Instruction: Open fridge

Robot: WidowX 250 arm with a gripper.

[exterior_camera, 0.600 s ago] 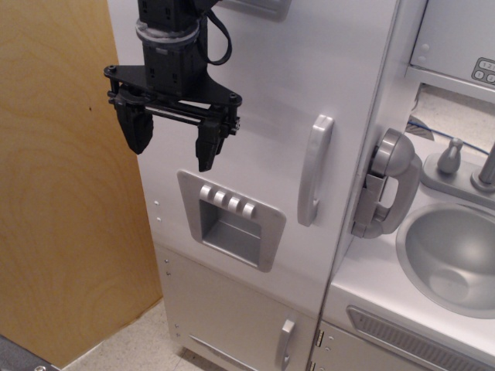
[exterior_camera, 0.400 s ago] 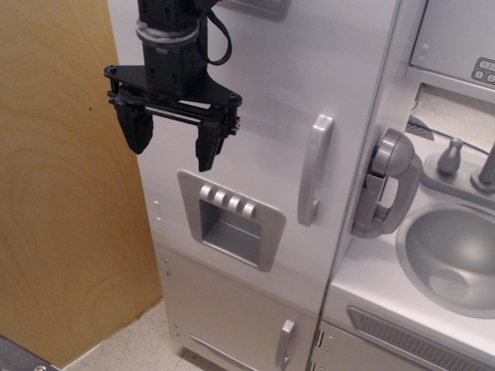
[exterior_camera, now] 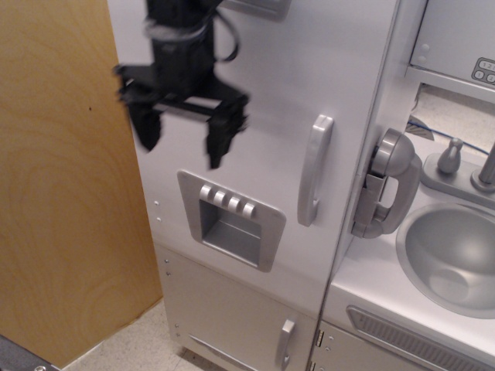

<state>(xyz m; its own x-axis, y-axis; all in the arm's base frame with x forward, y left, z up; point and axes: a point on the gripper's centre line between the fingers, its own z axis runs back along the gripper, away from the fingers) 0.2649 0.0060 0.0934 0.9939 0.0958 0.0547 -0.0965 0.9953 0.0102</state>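
The fridge is a tall white toy-kitchen cabinet. Its big door is closed, with a curved silver vertical handle near its right edge and a grey dispenser recess with a row of knobs at lower left. My black gripper hangs open in front of the door's upper left, fingers pointing down, above the recess and well left of the handle. It holds nothing and looks motion-blurred.
A wooden panel stands left of the fridge. A smaller lower door with a short silver handle sits below. A grey toy phone handset hangs right of the fridge, beside a grey sink with taps.
The gripper has shifted slightly to the right and is now blurred by motion. The fridge door has not moved.
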